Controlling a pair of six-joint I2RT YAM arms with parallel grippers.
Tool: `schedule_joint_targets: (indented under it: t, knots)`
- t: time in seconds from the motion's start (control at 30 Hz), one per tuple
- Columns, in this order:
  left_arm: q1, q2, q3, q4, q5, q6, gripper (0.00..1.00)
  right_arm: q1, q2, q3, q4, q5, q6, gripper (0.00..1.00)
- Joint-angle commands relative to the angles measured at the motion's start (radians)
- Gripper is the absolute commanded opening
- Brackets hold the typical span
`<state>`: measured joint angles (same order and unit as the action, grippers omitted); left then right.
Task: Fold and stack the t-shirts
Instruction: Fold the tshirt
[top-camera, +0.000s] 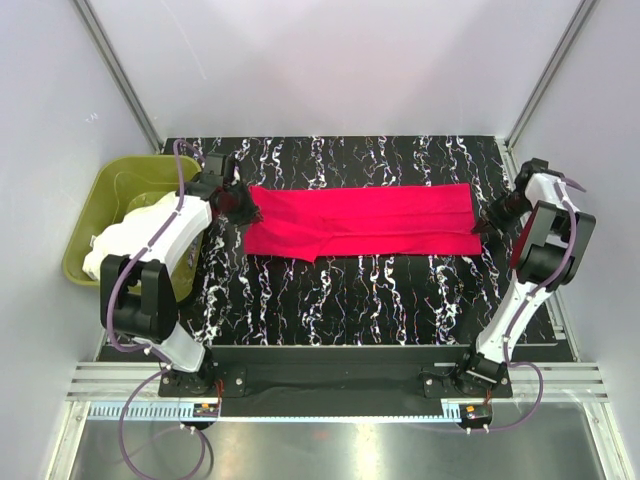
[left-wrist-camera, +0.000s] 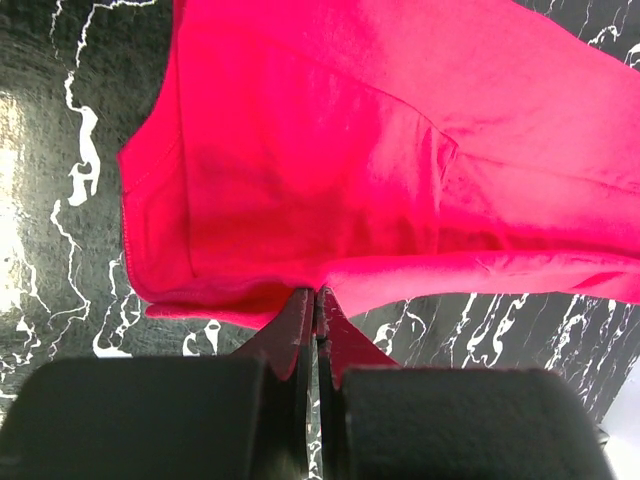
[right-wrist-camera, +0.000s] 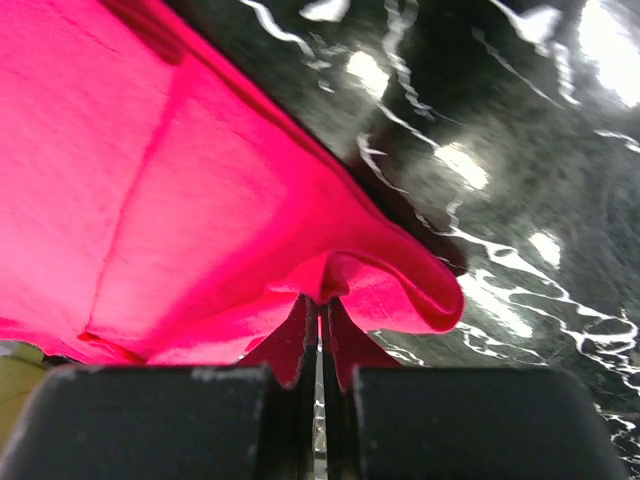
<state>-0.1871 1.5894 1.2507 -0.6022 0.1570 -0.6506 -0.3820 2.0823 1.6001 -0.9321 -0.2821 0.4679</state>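
Shirt status: the red t-shirt (top-camera: 365, 220) lies stretched in a long flat band across the black marbled table (top-camera: 380, 290). It starts just beside the olive-green tub (top-camera: 95, 215) and runs straight away from it. The cloth looks doubled over lengthwise. One loose corner sags out of the band's near edge, at the end closer to the tub.

Your left gripper (top-camera: 243, 208) sits at the tub end of the band. In its wrist view the fingertips (left-wrist-camera: 290, 330) are pressed together with a thin fold of the red hem pinched between them. The shirt spreads away from that pinch.

Your right gripper (top-camera: 483, 225) is at the end farthest from the tub. Its fingertips (right-wrist-camera: 290, 340) are likewise pressed together on a bunched lip of red cloth. That lip curls up off the table, with a dark shadow under it.

The tub stands off the table's edge, alongside your left arm. Something pale shows at the tub's near end, partly behind the arm. It looks like crumpled white cloth.
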Motion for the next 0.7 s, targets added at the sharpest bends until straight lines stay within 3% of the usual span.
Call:
schedule_joint_targets:
  t: [0.0,0.37,0.67]
  knots:
    - [0.014,0.024,0.076,0.006,-0.017,0.023,0.0,0.017,0.042,0.098,-0.034,-0.009,-0.006,0.0]
    - [0.032,0.133,0.131,0.004,0.01,0.032,0.0,0.042,0.169,0.306,-0.114,0.012,-0.017,0.0]
    - [0.035,0.193,0.187,-0.011,0.009,0.032,0.0,0.054,0.229,0.366,-0.142,0.011,-0.018,0.0]
